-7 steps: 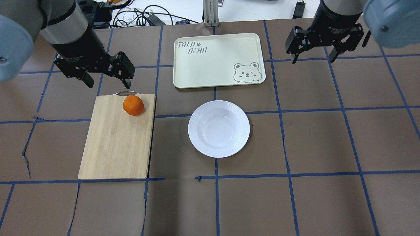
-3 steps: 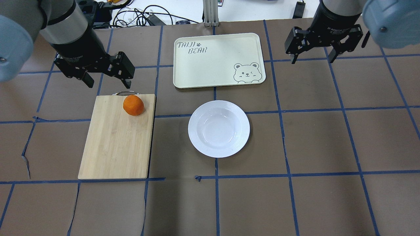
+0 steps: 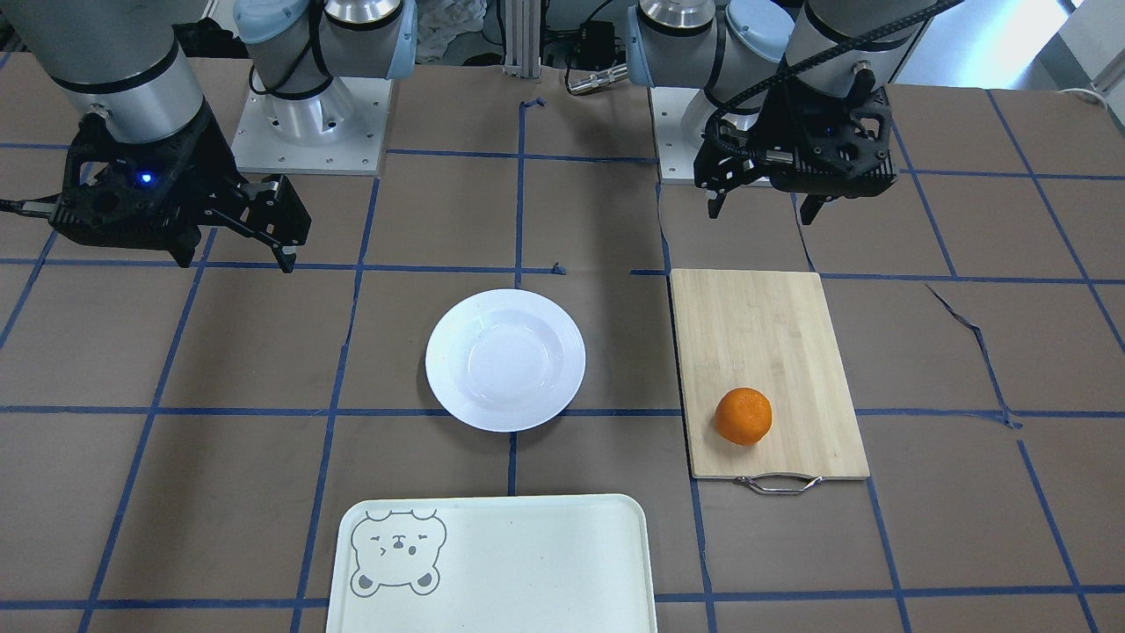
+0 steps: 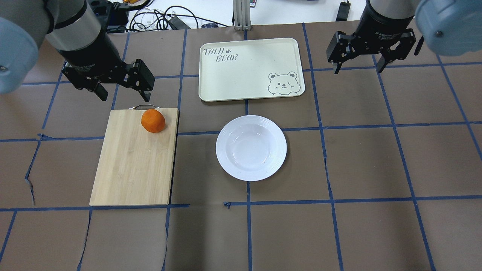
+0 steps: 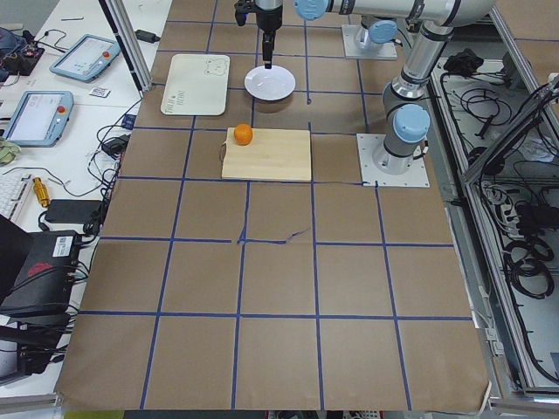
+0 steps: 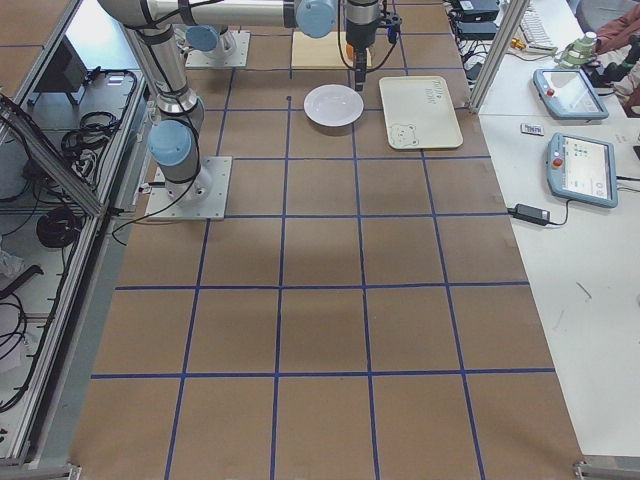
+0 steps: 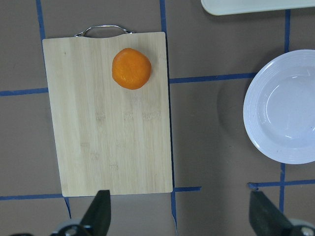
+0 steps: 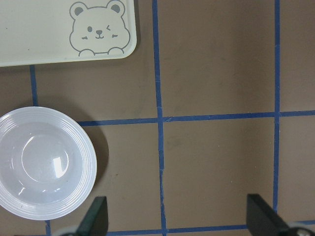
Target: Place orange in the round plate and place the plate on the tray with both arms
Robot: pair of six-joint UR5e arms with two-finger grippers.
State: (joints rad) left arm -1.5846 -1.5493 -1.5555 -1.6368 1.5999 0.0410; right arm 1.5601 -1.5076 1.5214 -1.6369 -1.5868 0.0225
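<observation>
Brown table point(image 4: 376, 169) | tray point(image 3: 527, 563) cut off by front view's edge | left gripper point(image 4: 124, 95) spread | right gripper point(image 4: 358, 69) spread

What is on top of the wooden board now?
Only the orange, near the handle of the board; the rest is bare wood. The spot beneath the orange is covered.

The orange point(image 4: 153, 120) sat alone at the handle end of the cutting board point(image 4: 131, 169), open on all sides — and bare bench point(image 4: 376, 162) ringed the round plate point(image 4: 223, 150), which lay apart from board and tray point(image 4: 244, 82).
</observation>
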